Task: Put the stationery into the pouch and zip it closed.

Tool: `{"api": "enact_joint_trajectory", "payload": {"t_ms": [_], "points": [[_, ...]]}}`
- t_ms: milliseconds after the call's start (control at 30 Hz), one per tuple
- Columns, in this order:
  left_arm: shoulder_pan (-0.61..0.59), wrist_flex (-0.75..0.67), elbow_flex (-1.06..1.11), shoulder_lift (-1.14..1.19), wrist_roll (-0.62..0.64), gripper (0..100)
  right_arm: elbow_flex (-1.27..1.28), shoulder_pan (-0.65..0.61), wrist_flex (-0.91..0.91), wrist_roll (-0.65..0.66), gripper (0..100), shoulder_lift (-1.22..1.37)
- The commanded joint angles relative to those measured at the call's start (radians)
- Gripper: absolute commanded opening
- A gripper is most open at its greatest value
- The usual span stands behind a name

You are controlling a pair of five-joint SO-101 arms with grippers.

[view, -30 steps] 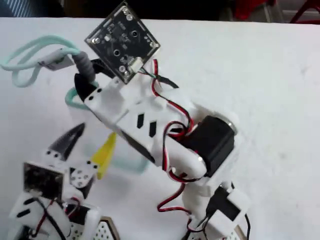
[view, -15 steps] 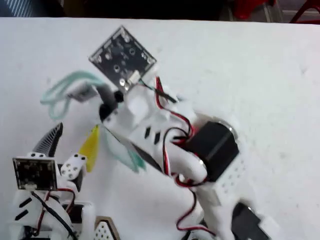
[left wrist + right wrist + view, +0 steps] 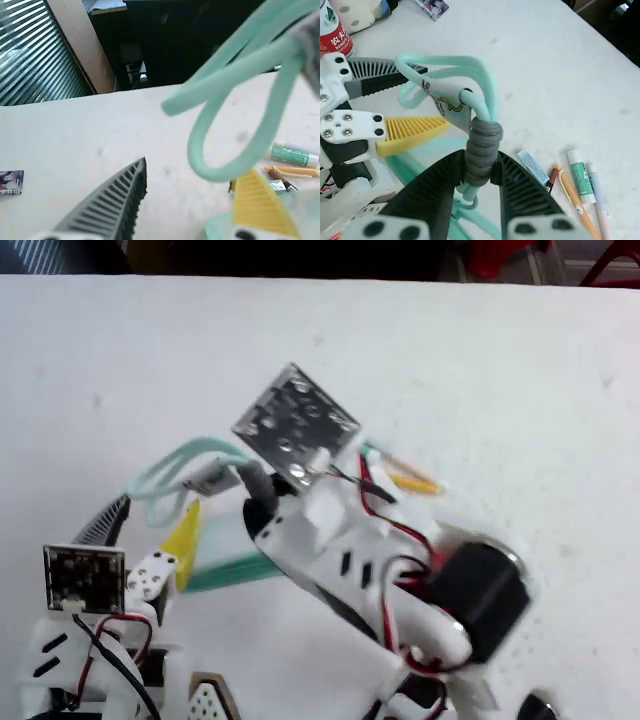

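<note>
My right end effector (image 3: 481, 167) pinches the grey wrap (image 3: 482, 140) on the pouch's mint strap (image 3: 451, 64). I judge this is to steady the pouch (image 3: 228, 552), which lies near the table's front edge, toward its left side. My left end effector (image 3: 194, 172) is spread just beside the strap, probably placed to take the mouth. The pens (image 3: 572, 197) and glue stick (image 3: 581, 176) lie loose toward the table's middle, not yet packed.

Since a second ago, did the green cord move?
Yes. The green cord, pinched in the right hand, moved to the right and nearer the camera, away from the far edge of the table.
</note>
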Motion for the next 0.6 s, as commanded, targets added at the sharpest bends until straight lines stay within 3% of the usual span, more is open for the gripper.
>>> {"api": "enact_joint_trajectory", "payload": {"t_ms": [0, 233, 367, 567], "points": [[-0.012, 0.006, -0.014, 0.002, -0.014, 29, 0.002, 0.013, -0.061, -0.005, 1.8, -0.025], [-0.013, 0.120, -0.245, 0.002, -0.012, 29, 0.000, 0.027, -0.139, -0.003, 1.8, 0.094], [-0.007, 0.192, -0.353, 0.002, -0.049, 29, -0.006, 0.097, -0.202, -0.003, 1.8, 0.163], [-0.004, 0.181, -0.321, 0.002, -0.137, 29, -0.008, 0.142, -0.216, -0.006, 1.8, 0.185]]}}
